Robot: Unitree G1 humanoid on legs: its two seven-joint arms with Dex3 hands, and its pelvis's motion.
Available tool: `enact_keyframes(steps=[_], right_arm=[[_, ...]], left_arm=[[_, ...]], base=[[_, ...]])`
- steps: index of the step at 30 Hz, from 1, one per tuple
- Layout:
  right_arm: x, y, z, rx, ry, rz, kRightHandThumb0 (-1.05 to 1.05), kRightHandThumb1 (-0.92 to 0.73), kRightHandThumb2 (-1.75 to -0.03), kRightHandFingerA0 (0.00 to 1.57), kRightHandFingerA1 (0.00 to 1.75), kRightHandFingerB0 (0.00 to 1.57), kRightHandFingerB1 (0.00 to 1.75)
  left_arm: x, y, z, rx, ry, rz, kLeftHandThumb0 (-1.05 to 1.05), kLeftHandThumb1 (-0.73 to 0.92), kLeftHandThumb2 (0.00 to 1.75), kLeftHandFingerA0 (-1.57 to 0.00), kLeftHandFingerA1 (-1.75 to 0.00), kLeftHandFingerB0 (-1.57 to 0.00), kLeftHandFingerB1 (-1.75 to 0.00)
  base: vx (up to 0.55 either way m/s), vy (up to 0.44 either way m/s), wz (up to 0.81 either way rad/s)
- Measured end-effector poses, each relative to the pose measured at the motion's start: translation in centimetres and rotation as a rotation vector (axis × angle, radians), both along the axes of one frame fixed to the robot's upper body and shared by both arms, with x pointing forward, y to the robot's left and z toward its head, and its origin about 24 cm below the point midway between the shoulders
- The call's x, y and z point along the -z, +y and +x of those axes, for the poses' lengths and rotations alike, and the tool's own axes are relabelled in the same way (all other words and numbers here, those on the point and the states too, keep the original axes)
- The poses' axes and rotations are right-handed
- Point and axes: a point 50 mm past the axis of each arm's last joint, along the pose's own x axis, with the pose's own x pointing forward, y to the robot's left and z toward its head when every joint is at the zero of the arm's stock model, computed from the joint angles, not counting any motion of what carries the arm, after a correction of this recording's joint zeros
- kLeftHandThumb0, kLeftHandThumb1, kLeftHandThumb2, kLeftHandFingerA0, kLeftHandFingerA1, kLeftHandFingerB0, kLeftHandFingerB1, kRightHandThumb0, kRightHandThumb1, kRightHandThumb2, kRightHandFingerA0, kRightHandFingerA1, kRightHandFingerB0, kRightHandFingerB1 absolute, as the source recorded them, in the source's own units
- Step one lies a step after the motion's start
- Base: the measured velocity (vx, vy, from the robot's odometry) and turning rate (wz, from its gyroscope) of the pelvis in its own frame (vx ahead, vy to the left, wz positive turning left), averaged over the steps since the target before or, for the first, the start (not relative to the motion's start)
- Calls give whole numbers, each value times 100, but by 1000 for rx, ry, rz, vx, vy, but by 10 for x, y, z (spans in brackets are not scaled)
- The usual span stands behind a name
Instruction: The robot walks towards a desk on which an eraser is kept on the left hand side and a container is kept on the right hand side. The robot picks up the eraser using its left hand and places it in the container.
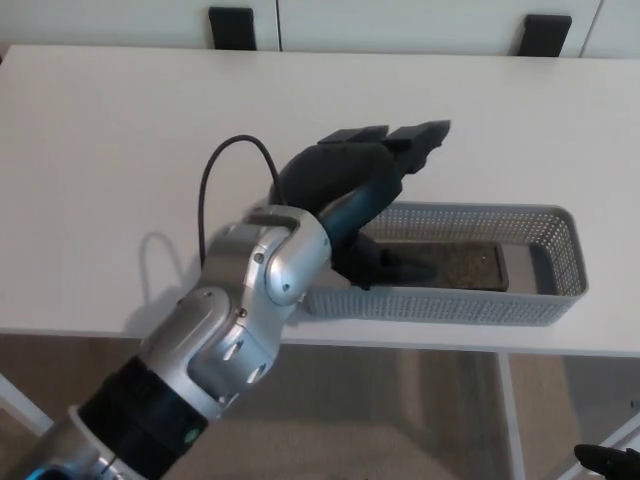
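Observation:
The dark rectangular eraser (462,265) lies flat on the floor of the grey mesh container (560,225) at the right of the white desk (120,150). My left hand (365,195) hovers over the container's left end, open, with two fingers stretched out above and the thumb reaching down inside the basket. Nothing is between its fingers. The hand and forearm hide the container's left end. Only a dark fingertip of my right hand shows, at the bottom right corner.
The silver left forearm (240,310) crosses the desk's front edge, with a black cable (215,170) looping off it. Two black brackets (232,27) sit at the desk's far edge against a white wall.

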Motion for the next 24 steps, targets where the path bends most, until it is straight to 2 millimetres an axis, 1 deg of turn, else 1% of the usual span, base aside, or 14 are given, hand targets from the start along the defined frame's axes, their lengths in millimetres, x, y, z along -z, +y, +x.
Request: enact_keyframes(steps=[1,2,3,5,6,7,14,15,16,17,18,20,21,24], right_arm=[[0,0,0,0,0,0,-16,-65,-59,47,43,36,38],[0,0,0,-1,0,-1,-16,-65,-59,47,43,36,38],[0,0,0,-1,-1,-2,-17,-65,-59,47,44,36,38],[0,0,1,-3,-2,-2,-16,-65,-58,48,44,36,38],[0,0,1,-4,-2,-2,-16,-65,-59,48,44,36,38],[-1,0,2,-4,-4,-1,-12,-46,-89,39,60,24,52],[-1,1,4,-6,-9,3,-13,-46,-89,38,60,22,52],[-1,2,4,-7,-9,4,-14,-46,-89,39,60,23,52],[-1,2,4,-7,-9,5,-14,-46,-89,39,60,23,52],[-1,2,4,-7,-9,6,-15,-46,-89,36,60,22,52],[-1,2,4,-8,-8,7,-11,-46,-89,35,59,22,52],[0,3,4,-9,-8,8,-11,-47,-89,35,58,22,51],[0,3,4,-9,-8,9,-12,-47,-89,36,58,22,51],[0,4,4,-11,-6,10,-12,-47,-89,36,58,22,51]], left_arm=[[-2,0,-1,3,-2,-7,-104,65,107,0,0,0,-1],[-6,1,-4,9,-6,-21,-104,65,107,0,0,0,-1],[-10,0,-6,17,-12,-36,-101,82,65,0,0,0,0],[-19,0,-12,38,-32,-73,-102,80,66,0,0,0,-2],[-24,-1,-16,50,-42,-93,-96,63,107,0,-3,0,-11],[-30,-1,-20,67,-56,-121,-92,61,104,0,-5,0,-16],[-54,0,-47,161,-87,-277,-80,51,84,-20,-39,-25,-41],[-57,2,-51,173,-85,-300,-62,56,58,-29,-30,-35,-32],[-57,4,-53,178,-79,-313,-62,56,58,-29,-30,-35,-32],[-57,6,-55,182,-70,-328,-60,43,82,-25,-44,-37,-49],[-57,8,-57,185,-63,-338,-60,67,63,-43,-35,-45,-34],[-52,15,-62,187,-31,-357,-59,74,63,-48,-36,-48,-35],[-49,18,-65,185,-12,-362,-81,80,65,-54,-37,-49,-36],[-37,30,-73,173,54,-373,-86,71,63,-64,-41,-56,-39]], base=[[0,0,0],[0,0,0],[0,0,0],[0,0,0],[0,0,0],[0,0,0],[0,0,0],[0,0,0],[0,0,0],[0,0,0],[0,0,0],[0,0,0],[0,0,0],[0,0,0]])
